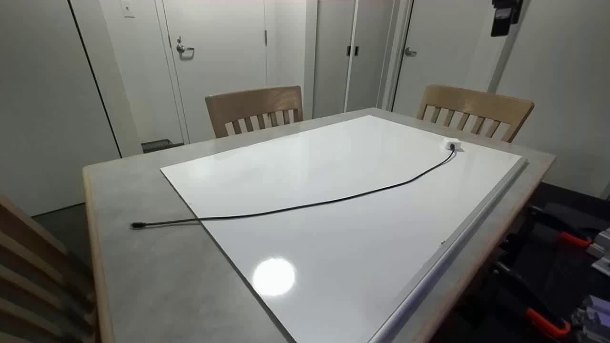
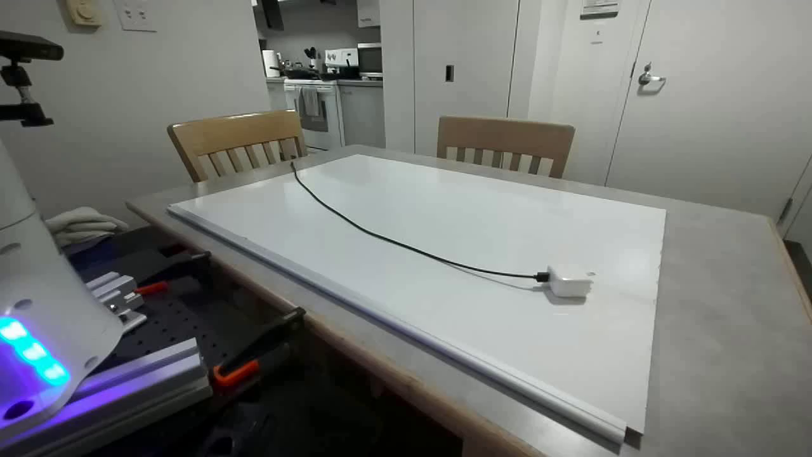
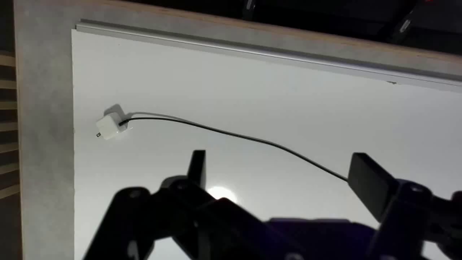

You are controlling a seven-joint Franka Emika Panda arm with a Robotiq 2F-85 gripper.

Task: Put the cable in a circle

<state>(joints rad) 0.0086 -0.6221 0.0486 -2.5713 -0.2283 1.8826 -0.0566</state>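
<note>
Beneath the pincer [image 3: 279, 160], whose fingers [image 3: 371, 184] stand wide apart with nothing held, the cable [image 3: 234, 134] runs in a shallow bend over the whiteboard [image 3: 252, 83], plugged into a white adapter [image 3: 108, 126] off to one side. Thin and mostly flat, it could slip from the fingertips, or they might strike the whiteboard first. Pulling the cable round could drag the adapter along, and springiness may undo the circle on release. A finger hides part of the cable in the wrist view; an exterior view shows its free plug [image 1: 138, 225] on that finger's side, past the whiteboard's edge, on the desk [image 1: 167, 276]. Neither exterior view shows the pincer clearly.
</note>
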